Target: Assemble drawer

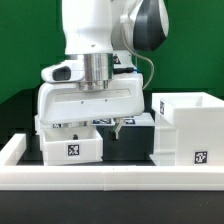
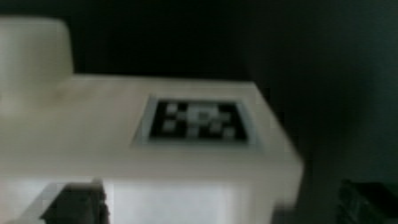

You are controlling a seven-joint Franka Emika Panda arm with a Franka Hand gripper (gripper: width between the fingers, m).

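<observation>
Looking through the exterior view, I see the gripper (image 1: 90, 126) low over the black table (image 1: 128, 146), its wide white palm just above and behind a small drawer tray (image 1: 72, 148) on that view's left. The tray stands upright behind the long white rail (image 1: 110, 178) and shows 1 square tag on its front wall. The big drawer housing (image 1: 182, 122) stands on the view's right, apart from the tray, its top looking open and 1 tag on its front face. Between the 2, a further tagged white piece (image 1: 104, 121) sits under the palm, mostly hidden, and I cannot say what it is.

My wrist view is badly blurred. A flat white surface (image 2: 107, 110) carrying 1 tag (image 2: 199, 120) fills the middle, and I cannot tell which drawer part it belongs to. The 2 dark fingertips (image 2: 71, 205) show on either side of that white part, spread wide, with a dark gap beside at least 1 of them. I read the claw as apart, straddling the part without clamping it.
</observation>
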